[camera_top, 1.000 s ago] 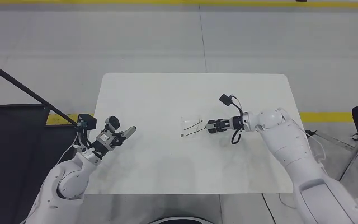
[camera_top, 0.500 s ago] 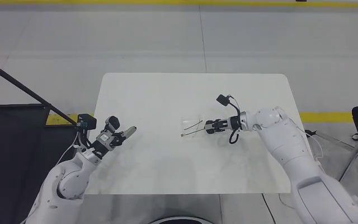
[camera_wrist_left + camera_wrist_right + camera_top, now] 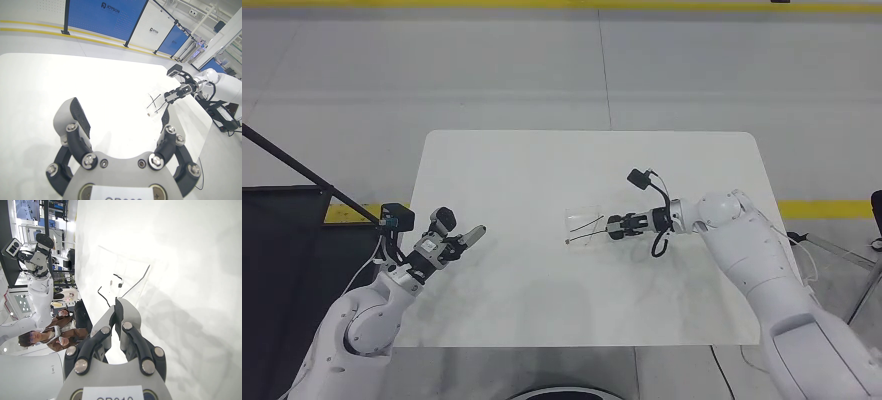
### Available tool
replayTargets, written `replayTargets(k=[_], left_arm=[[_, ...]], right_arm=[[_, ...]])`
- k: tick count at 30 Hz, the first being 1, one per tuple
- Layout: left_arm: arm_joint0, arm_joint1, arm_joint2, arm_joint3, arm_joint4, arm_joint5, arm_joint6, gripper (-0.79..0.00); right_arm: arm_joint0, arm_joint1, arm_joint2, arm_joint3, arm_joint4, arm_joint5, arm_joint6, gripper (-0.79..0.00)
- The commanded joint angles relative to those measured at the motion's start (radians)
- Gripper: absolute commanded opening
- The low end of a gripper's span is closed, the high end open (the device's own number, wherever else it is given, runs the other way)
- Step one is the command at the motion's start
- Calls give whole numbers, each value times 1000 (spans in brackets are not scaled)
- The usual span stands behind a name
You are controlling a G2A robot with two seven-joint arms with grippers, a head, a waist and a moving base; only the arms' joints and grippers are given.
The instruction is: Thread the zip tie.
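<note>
Two thin black zip ties [image 3: 587,229] lie side by side on a clear plastic sheet [image 3: 582,214] near the middle of the white table [image 3: 542,170]. My right gripper [image 3: 612,227] is at their right end, shut on one zip tie [image 3: 103,295] that curves out from its fingertips [image 3: 118,306]. The other zip tie [image 3: 138,281] lies straight on the sheet, with a small black head [image 3: 120,285] beside it. My left gripper [image 3: 461,226] is open and holds nothing above the table's left front part, far from the ties [image 3: 153,101]. Its pads [image 3: 81,117] stand wide apart.
A black pole [image 3: 302,170] and a dark panel [image 3: 272,260] stand off the table's left edge. The yellow floor line [image 3: 822,208] runs behind the right arm. Bare tabletop spreads between the two grippers.
My right gripper has shifted slightly left, closer over the zip ties. The left arm has kept still.
</note>
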Motion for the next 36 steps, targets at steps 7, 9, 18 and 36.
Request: replayTargets(k=[7,9,18,36], left_arm=[[0,0,0,0,0,0,0,0],[0,0,0,0,0,0,0,0],[5,0,7,-8,2,19,9,0],[8,1,8,-12,5,27,15,0]], right_arm=[[-11,17,13,-29,10,-14,-14,-785],[-18,26,18,-43,11,-17,-17,-785],[-58,70,46,-128,15,-13,-14,-785],[-46,56,22,-119,12,47,3,-468]])
